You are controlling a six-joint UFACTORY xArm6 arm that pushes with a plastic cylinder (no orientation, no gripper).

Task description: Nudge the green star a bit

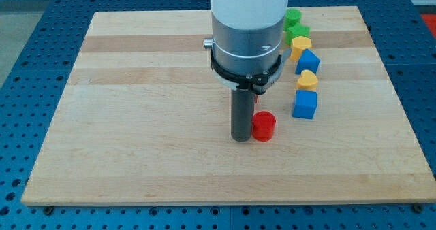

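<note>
The green star [297,33] lies near the view's top right, just below a green round block [293,16]. My tip [240,138] rests on the board near the middle, far below and to the left of the star. It touches the left side of a red cylinder [263,126]. The arm's white and grey body hides the board above the tip.
A column of blocks runs down from the star: a yellow block [301,45], a blue block [308,61], a yellow heart [307,79] and a blue cube [305,104]. The wooden board [136,121] lies on a blue perforated table.
</note>
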